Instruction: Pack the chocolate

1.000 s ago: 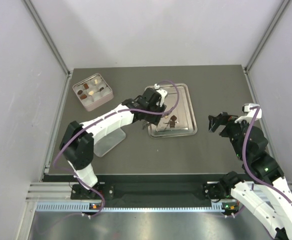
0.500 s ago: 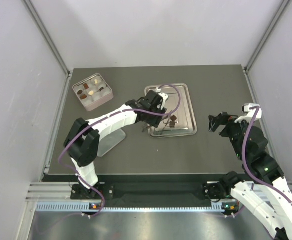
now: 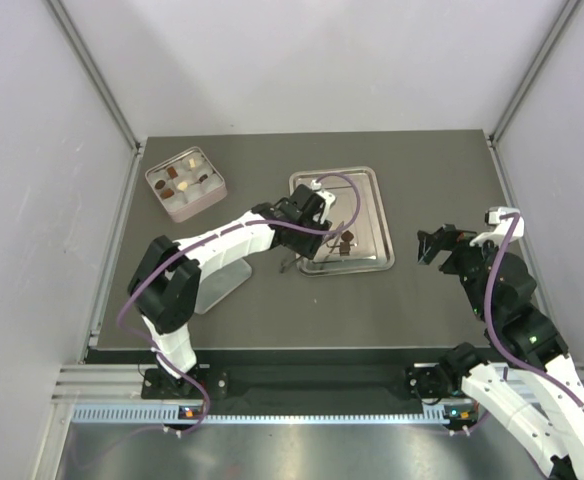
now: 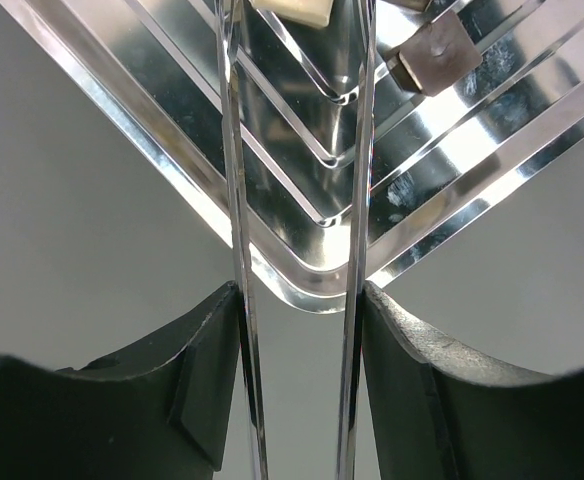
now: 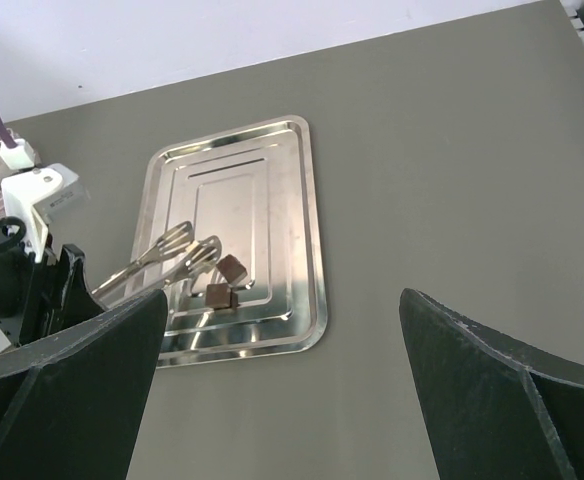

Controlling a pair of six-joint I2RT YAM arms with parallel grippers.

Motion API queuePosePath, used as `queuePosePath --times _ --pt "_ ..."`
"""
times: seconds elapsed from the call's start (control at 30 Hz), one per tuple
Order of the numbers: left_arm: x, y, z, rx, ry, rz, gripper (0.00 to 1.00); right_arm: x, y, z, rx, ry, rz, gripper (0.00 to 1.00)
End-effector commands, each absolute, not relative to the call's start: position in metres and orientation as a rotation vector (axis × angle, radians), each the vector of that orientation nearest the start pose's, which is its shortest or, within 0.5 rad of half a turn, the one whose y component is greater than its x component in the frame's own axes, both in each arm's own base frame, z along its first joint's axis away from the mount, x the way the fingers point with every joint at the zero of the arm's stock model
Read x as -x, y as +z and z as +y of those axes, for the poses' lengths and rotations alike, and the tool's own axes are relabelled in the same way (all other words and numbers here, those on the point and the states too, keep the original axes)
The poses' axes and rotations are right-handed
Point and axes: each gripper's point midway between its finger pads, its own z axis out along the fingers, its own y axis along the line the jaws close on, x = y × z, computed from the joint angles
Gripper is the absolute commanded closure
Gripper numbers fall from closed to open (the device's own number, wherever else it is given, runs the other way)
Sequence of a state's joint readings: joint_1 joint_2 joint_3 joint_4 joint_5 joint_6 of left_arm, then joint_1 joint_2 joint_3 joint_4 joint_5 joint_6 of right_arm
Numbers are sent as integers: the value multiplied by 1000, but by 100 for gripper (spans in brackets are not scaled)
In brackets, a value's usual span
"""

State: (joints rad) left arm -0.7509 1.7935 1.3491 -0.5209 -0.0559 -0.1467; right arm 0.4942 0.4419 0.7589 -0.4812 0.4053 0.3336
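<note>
My left gripper (image 3: 299, 250) is shut on a pair of steel tongs (image 5: 162, 255), whose two arms run between my fingers (image 4: 207, 370). It hovers at the near-left corner of the steel tray (image 3: 364, 185), which also shows in the left wrist view (image 4: 152, 150). The tong tips are apart and reach toward two dark brown chocolate pieces (image 5: 232, 268) (image 5: 217, 295) on the tray. One brown piece (image 4: 432, 55) lies just right of the tongs. The chocolates show as a dark spot in the top view (image 3: 345, 240). My right gripper (image 3: 434, 245) is open and empty, right of the tray.
A pink compartmented tin (image 3: 187, 211) with several chocolates in it stands at the back left. Its lid (image 3: 217, 285) lies flat on the table beside my left arm. Grey walls close in the table on three sides.
My left gripper has come down a little with the tongs at the tray's near-left corner. The right arm has not moved.
</note>
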Motion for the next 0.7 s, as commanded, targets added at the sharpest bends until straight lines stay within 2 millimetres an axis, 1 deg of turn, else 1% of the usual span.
queuePosePath --times 0.0,0.33,0.67 --pt "-321 103 -300 -737 -329 2397 46 -224 296 54 -175 270 1678 0" --pt "-320 108 -299 -726 -332 2396 49 -222 301 53 -182 279 1668 0" --pt "-318 105 -295 -715 -316 2418 53 -221 300 53 -183 282 1670 0"
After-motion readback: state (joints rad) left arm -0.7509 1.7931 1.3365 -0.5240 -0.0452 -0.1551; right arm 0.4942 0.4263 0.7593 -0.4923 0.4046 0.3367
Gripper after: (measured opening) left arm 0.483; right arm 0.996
